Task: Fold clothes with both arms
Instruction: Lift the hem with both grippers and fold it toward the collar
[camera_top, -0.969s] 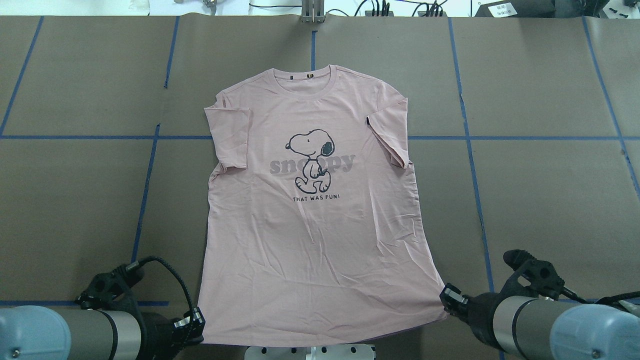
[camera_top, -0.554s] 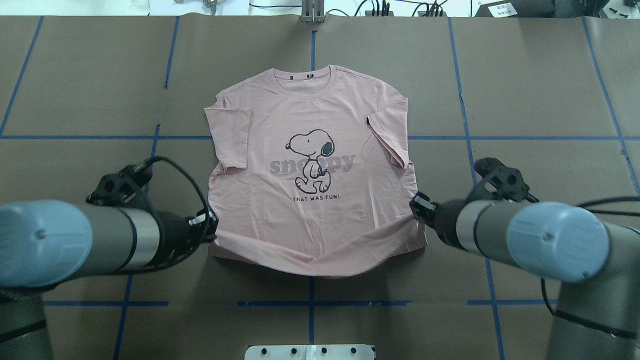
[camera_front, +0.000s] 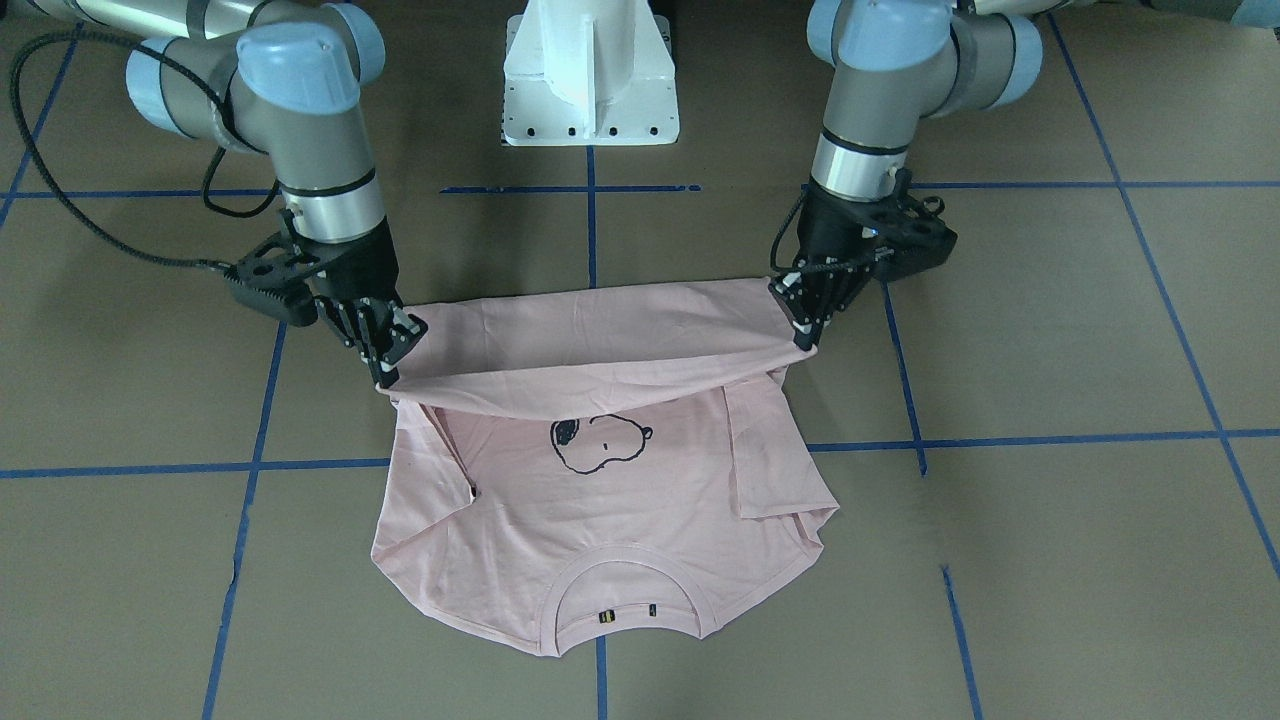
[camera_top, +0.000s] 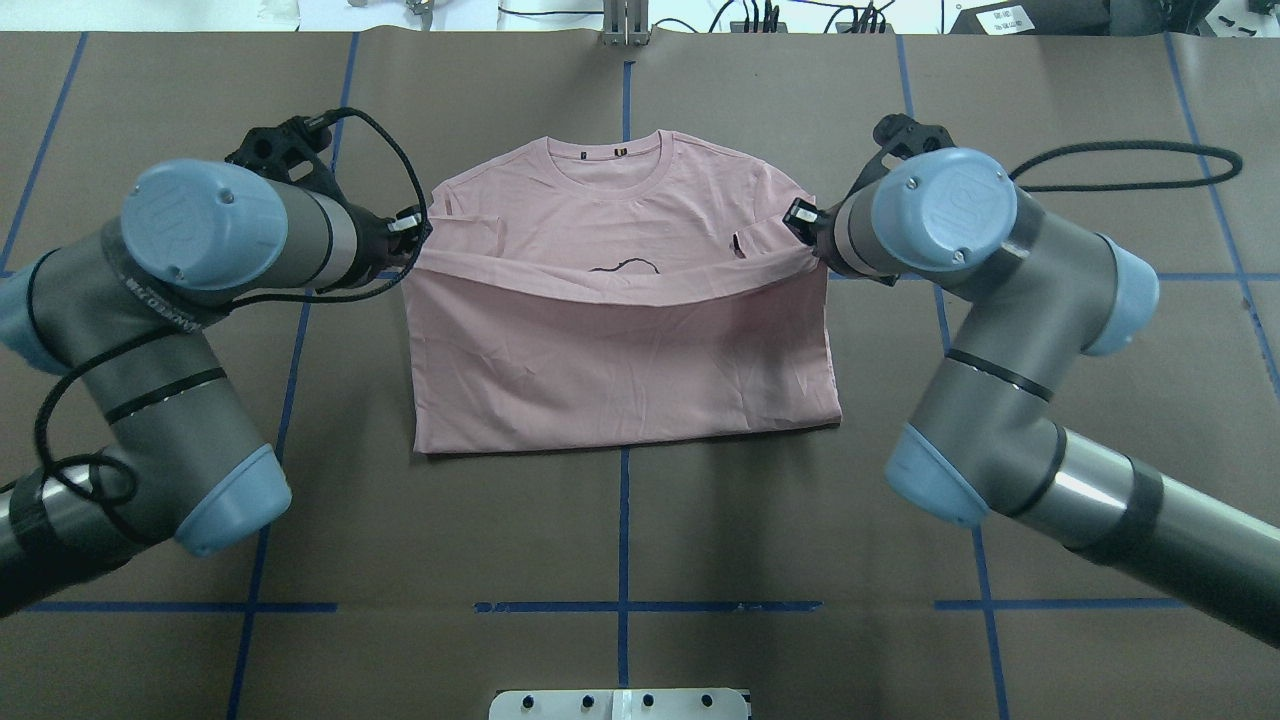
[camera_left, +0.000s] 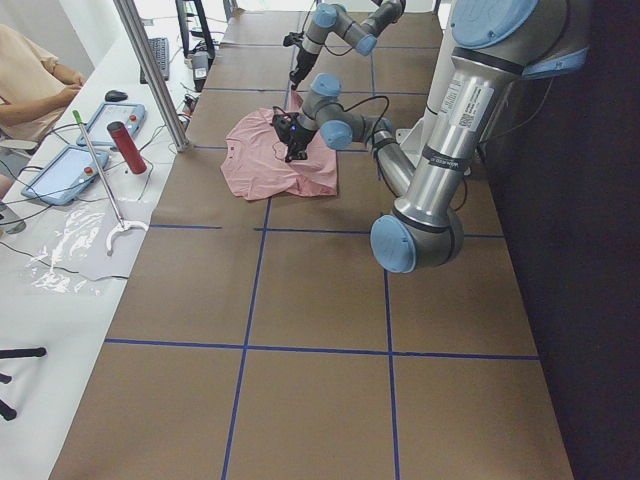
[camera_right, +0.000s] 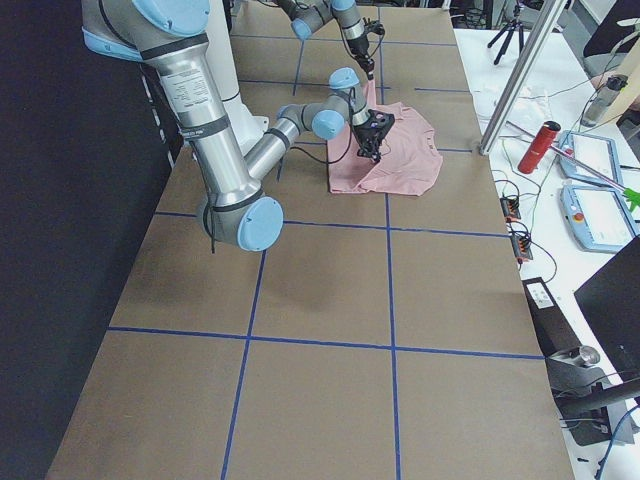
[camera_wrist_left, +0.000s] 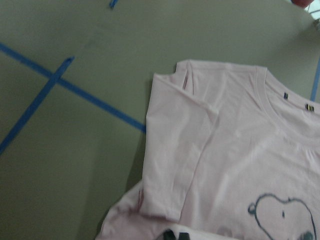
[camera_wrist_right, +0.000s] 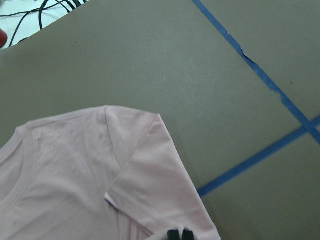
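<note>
The pale pink T-shirt (camera_top: 620, 360) lies on the brown table with its collar far from the robot. Its lower half is folded up over the front, plain back showing, and only the top of the Snoopy print (camera_front: 598, 442) is uncovered. My left gripper (camera_top: 415, 235) is shut on the hem's left corner, level with the left sleeve. My right gripper (camera_top: 800, 225) is shut on the hem's right corner by the right sleeve. In the front-facing view the left gripper (camera_front: 803, 338) and the right gripper (camera_front: 388, 375) hold the hem taut a little above the shirt.
The white pedestal base (camera_front: 590, 80) stands at the robot's edge of the table. Blue tape lines (camera_top: 620, 606) cross the brown table cover. An operators' desk with tablets and a red bottle (camera_left: 127, 147) stands beyond the far edge, behind a metal post (camera_left: 150, 70).
Both grippers have carried the hem from the robot's edge away toward the collar. The lower half now covers most of the print and the lettering.
</note>
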